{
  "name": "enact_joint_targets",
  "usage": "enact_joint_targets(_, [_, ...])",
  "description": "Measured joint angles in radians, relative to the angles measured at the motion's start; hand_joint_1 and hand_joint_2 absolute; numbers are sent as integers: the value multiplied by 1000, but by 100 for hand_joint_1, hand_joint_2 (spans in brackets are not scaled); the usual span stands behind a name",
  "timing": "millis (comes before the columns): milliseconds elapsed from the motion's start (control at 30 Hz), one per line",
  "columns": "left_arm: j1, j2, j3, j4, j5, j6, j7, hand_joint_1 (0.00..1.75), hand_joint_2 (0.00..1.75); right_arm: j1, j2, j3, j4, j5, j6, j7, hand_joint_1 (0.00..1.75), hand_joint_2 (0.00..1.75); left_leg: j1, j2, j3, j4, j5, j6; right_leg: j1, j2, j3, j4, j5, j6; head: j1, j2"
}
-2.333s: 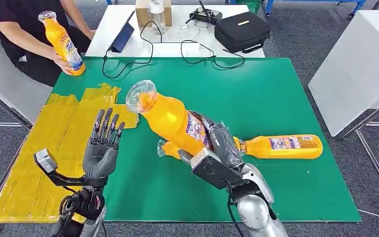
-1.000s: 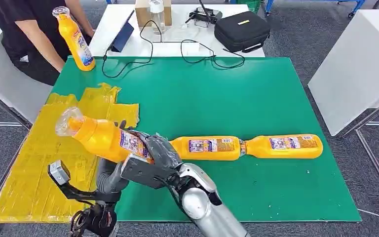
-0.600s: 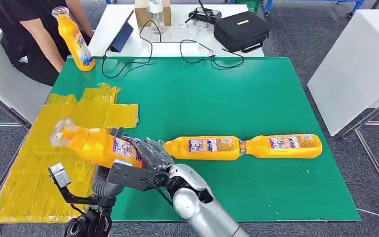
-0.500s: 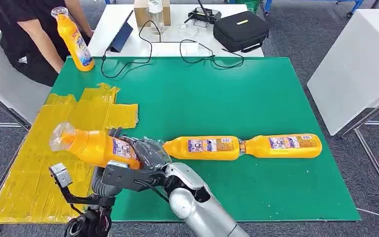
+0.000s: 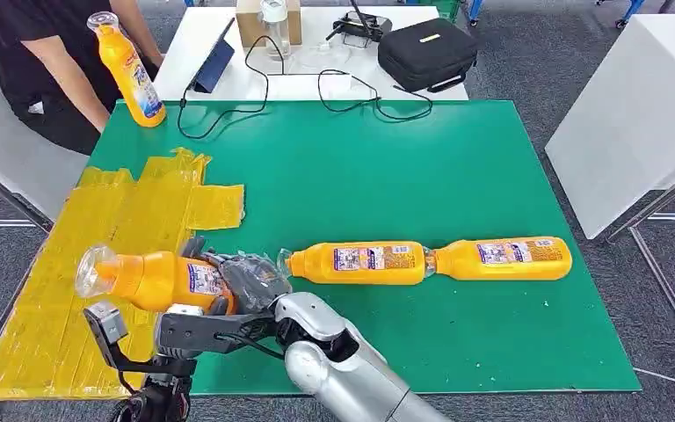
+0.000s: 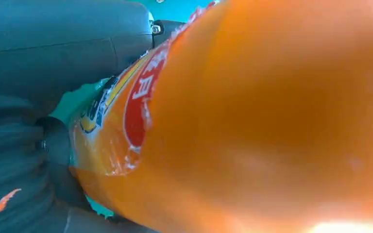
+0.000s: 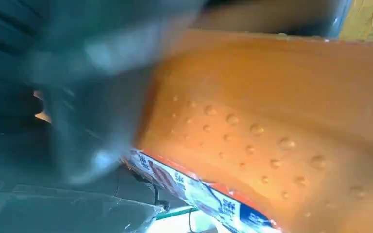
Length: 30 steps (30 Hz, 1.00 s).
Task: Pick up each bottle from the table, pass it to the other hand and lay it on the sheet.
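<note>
Bottle in mid-handover: the orange plastic bottle with a clear cap point(image 5: 145, 278) lies sideways above the near edge of the green desk point(image 5: 387, 176), cap pointing over the crinkled yellow sheet point(image 5: 61, 290). The right hand point(image 5: 250, 277) wraps its dark fingers round the bottle's labelled base end. The left hand point(image 5: 195, 255) sits behind and under the bottle, mostly hidden; I cannot tell whether its fingers have closed on it. In the left wrist view the bottle's orange body point(image 6: 272, 121) presses close to the camera. Two more orange bottles point(image 5: 356, 263) point(image 5: 501, 258) lie end to end on the desk. At the far corner an upright orange bottle point(image 5: 127, 66) stands on its own.
</note>
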Motion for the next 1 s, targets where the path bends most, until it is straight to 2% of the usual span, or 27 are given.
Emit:
enact_joint_targets(700, [6, 0, 15, 0, 56, 1, -17, 175, 175, -55, 2, 68, 25, -80, -13, 14, 173, 175, 0, 2, 0, 0, 0, 0, 0, 2, -1, 0, 0, 0, 0, 0])
enact_joint_targets(733, [6, 0, 15, 0, 56, 1, -17, 175, 175, -56, 2, 70, 26, -80, -13, 14, 161, 175, 0, 2, 0, 0, 0, 0, 0, 2, -1, 0, 0, 0, 0, 0])
enact_joint_targets(767, [7, 0, 15, 0, 57, 1, -17, 175, 175, -57, 2, 71, 27, -80, -13, 14, 112, 175, 0, 2, 0, 0, 0, 0, 0, 2, 0, 0, 0, 0, 0, 0])
enact_joint_targets(833, [7, 0, 15, 0, 58, 1, -17, 175, 175, -57, 2, 72, 28, -82, -15, 14, 112, 175, 0, 2, 0, 0, 0, 0, 0, 2, 0, 0, 0, 0, 0, 0])
enact_joint_targets(867, [6, 0, 15, 0, 58, 1, -17, 175, 175, -58, 2, 72, 30, -82, -17, 14, 14, 175, 0, 2, 0, 0, 0, 0, 0, 2, -1, 0, 0, 0, 0, 0])
enact_joint_targets(900, [6, 0, 16, 0, 60, 2, -17, 175, 175, -57, 2, 74, 32, -82, -26, 14, 0, 175, 0, 2, 0, 0, 0, 0, 0, 2, -1, 0, 0, 0, 0, 0])
enact_joint_targets(933, [2, 0, 16, 0, 60, 3, -17, 175, 175, -56, 2, 76, 34, -81, -40, 11, 0, 175, 0, 2, 0, 0, 0, 0, 0, 2, -1, 0, 0, 0, 0, 0])
enact_joint_targets(967, [0, 0, 19, 0, 60, 4, -18, 175, 175, -56, 2, 77, 36, -80, -50, 9, 0, 0, 0, 2, 0, 0, 0, 0, 0, 2, -1, 0, 0, 0, 0, 0])
enact_joint_targets(1000, [0, 0, 21, 0, 60, 4, -18, 175, 175, -55, 2, 77, 36, -75, -58, 5, 0, 0, 0, 2, 0, 0, 0, 0, 0, 2, -1, 0, 0, 0, -1, 0])
